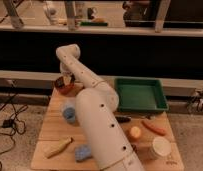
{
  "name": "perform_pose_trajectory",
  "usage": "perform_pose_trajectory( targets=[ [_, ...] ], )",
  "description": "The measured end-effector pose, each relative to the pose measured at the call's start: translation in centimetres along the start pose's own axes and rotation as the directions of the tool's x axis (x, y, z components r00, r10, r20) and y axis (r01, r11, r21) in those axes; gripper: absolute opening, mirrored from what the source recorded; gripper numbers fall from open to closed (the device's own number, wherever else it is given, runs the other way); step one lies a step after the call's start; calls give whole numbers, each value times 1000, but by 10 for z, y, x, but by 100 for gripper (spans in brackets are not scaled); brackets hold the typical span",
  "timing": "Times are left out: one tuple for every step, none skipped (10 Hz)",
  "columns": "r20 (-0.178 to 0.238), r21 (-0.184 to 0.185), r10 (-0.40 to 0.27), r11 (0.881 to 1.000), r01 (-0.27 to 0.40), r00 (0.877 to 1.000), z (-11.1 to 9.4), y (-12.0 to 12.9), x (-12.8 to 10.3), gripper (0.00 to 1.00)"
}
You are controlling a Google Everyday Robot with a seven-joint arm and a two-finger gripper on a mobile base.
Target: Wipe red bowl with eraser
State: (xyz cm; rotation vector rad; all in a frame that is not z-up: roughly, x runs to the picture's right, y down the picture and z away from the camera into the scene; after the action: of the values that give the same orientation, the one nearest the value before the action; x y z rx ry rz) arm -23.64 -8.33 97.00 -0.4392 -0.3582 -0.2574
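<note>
**Gripper down at red bowl, far-left corner of desk**

- Arm reaches from the near edge across the desk (51, 131) to the far-left corner, with the wrist bent down.
- gripper (70, 83) is right at the red bowl (62, 87), over its right side. Clenched or released: cannot tell, the arm partly covers it and the rest is too small and blurred.
- The bowl sits upright in the far-left corner, mouth facing up. It is round, so it has no long axis to call.
- eraser (67, 79): a small tan patch at the bowl's far rim, just beside the gripper. Can't tell its long axis or heading, or whether it touches the bowl.
- Rest of desk:
  - Green tray (141, 95) at the far-right corner.
  - Pale blue cup (69, 114) near the left edge, mid-depth.
  - Yellow banana-like piece (59, 147) and blue sponge (83, 152) near the near-left corner.
  - Carrot (154, 128), orange ball (135, 132) and white cup (160, 148) towards the near-right corner.
</note>
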Motion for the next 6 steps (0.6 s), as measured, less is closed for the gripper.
perform_pose_trajectory(
  targets=[
    [-5,3,-9,1000,9,1000,-2,-5,-3,0],
    [-8,2,-16,1000,16,1000,0,-9,-5,0],
    [-10,-1,-19,1000,19,1000,2,-10,-6,0],
    [-13,-5,-22,1000,22,1000,5,-12,-6,0],
    [-12,-5,-25,1000,25,1000,6,-13,-9,0],
    [-12,-5,-26,1000,26,1000,6,-13,-10,0]
  ],
)
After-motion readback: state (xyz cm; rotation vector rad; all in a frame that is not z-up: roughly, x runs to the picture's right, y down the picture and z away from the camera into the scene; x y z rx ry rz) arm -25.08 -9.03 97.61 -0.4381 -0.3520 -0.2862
